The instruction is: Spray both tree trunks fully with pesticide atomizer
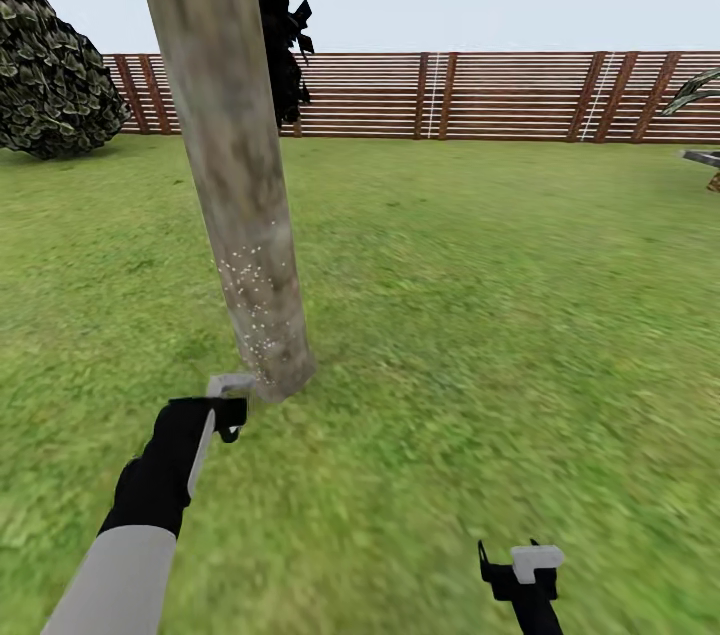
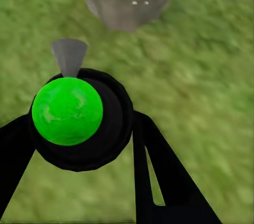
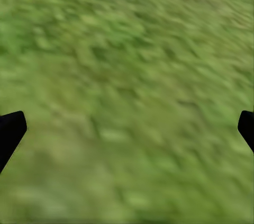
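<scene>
Atomizer (image 2: 67,110) sits clamped in left pincer (image 2: 79,144), nozzle near speckled tree trunk (image 1: 230,175).

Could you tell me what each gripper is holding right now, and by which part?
The left gripper clasps the sprayer around its black body. The right gripper is open, holding nothing.

**Left arm reaching forward with a load, right arm low and spread**

Your left arm enters the head view at the lower left, its grey forearm sleeve leading up into a black wrist. Your left gripper (image 1: 228,412) sits left of centre in the lower part of the frame, and in the left wrist view its black fingers (image 2: 159,171) are closed around a round object. Your right gripper (image 1: 522,570) shows at the bottom right of the head view; in the right wrist view its fingertips (image 3: 10,131) sit at opposite edges, jaws spread wide.
</scene>
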Robot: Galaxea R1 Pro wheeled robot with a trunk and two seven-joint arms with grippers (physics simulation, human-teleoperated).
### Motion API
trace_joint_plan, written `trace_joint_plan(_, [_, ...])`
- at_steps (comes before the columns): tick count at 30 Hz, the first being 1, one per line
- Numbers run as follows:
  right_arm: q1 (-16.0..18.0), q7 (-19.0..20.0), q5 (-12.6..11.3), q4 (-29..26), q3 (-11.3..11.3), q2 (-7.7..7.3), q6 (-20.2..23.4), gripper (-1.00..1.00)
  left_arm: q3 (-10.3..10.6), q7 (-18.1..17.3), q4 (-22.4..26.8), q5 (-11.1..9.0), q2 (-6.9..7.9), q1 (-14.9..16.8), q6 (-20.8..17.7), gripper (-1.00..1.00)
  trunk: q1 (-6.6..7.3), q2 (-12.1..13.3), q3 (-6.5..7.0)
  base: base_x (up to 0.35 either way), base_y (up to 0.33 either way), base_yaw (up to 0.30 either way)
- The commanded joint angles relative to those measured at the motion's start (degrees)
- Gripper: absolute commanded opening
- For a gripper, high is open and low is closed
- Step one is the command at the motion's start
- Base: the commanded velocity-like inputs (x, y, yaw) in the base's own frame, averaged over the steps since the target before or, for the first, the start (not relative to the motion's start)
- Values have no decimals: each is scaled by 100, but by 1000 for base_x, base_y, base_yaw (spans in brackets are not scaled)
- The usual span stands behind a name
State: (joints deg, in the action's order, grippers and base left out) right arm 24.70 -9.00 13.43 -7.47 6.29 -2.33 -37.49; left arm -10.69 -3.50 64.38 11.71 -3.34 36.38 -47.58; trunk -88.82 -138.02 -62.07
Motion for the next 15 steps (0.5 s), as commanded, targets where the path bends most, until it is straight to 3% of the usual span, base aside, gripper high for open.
trace_joint_plan(1, [0,2,2,-3,3,11,-2,100,-79,-2,-52,-25,-1,-48,86,-100,0,0,0,0,0,0])
trace_joint_plan(7, [0,3,10,-9,3,19,-4,100,-162,0,-466,-29,-3,-359,840,-100,0,0,0,0,0,0])
trace_joint_plan(15, [0,-1,17,-7,3,13,-1,100,-170,-24,-520,-63,-7,-455,924,-100,0,0,0,0,-38,0])
